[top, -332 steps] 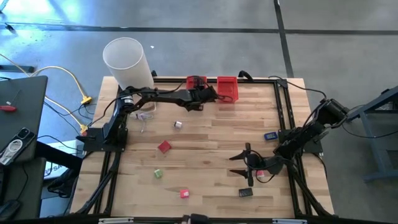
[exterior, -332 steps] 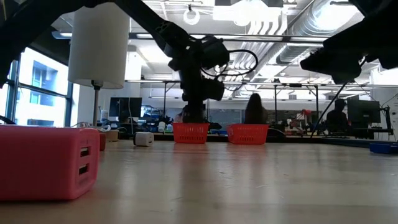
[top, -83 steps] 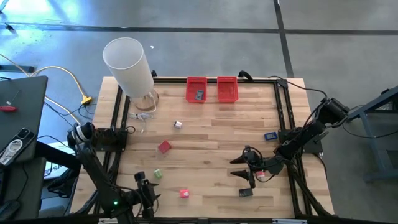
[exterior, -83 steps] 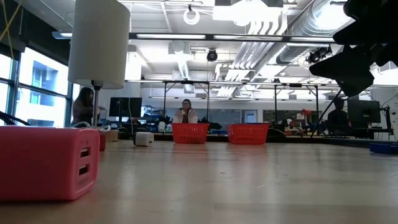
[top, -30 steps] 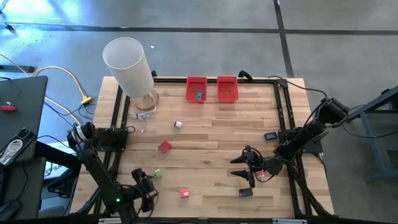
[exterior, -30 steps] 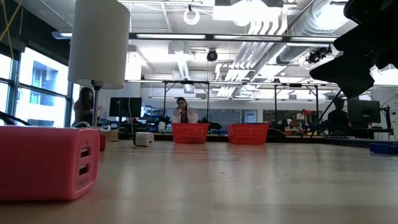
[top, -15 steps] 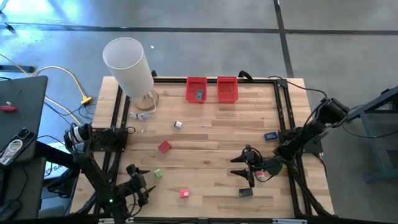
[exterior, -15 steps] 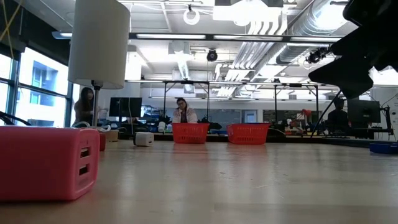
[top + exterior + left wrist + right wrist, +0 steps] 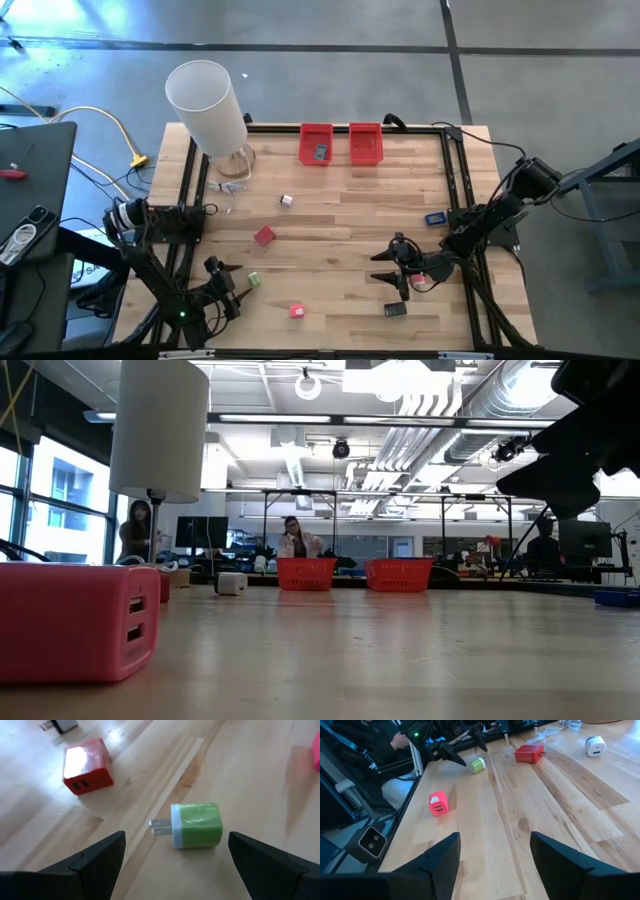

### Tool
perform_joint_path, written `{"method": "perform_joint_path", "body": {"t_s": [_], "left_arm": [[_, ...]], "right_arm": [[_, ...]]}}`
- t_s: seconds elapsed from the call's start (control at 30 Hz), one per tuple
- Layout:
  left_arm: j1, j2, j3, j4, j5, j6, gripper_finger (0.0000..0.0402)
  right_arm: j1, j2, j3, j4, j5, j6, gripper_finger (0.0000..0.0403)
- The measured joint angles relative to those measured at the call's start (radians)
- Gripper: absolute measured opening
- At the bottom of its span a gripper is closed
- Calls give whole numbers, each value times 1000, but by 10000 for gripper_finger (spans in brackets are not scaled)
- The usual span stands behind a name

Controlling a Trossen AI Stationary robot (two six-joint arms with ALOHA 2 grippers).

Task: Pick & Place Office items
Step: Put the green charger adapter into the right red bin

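Note:
The office items are small chargers and flat pieces scattered on the wooden table. A green charger (image 9: 196, 826) lies on its side, prongs toward the table's far edge. My left gripper (image 9: 226, 279) is open just to the left of the green charger (image 9: 254, 279), its fingers (image 9: 100, 860) standing apart on either side without touching it. A red charger (image 9: 264, 236) lies beyond it and a pink one (image 9: 296, 311) near the front edge. My right gripper (image 9: 388, 267) hangs open over the right half of the table, nothing between its fingers (image 9: 440, 860).
Two red bins (image 9: 316, 145) (image 9: 365, 142) stand at the far edge, the left one with a grey piece inside. A tall white cylinder (image 9: 205, 95) stands at the far left corner. A white charger (image 9: 287, 200), a blue piece (image 9: 434, 218) and a black piece (image 9: 395, 310) lie loose.
My left gripper has come away from the table's far edge toward the green charger, sinking and turning as it went, its fingers now apart. The chargers have not moved.

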Motion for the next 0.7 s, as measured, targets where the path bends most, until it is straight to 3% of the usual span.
{"method": "perform_joint_path", "body": {"t_s": [0.23,0.5,0.7], "left_arm": [[6,0,-80,161,-34,55,344],[15,4,-128,199,-32,57,344],[12,87,-129,243,-95,49,344]], "right_arm": [[0,0,0,-5,0,0,229],[0,0,0,-5,0,0,229],[0,0,0,-5,0,0,229]]}}
